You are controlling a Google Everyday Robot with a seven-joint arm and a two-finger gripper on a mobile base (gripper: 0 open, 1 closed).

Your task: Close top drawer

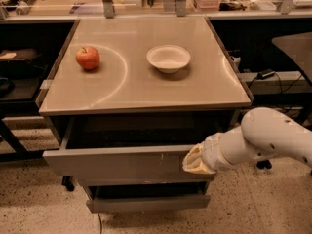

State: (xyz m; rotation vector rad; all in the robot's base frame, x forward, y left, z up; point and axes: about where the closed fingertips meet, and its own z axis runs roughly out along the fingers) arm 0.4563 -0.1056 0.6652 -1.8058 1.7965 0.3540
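Presently, the top drawer (117, 162) is seen pulled partly out beneath the table (146, 94), at lower centre of the frame. The gripper (196, 160) is held against the right end of its front; it is closed.
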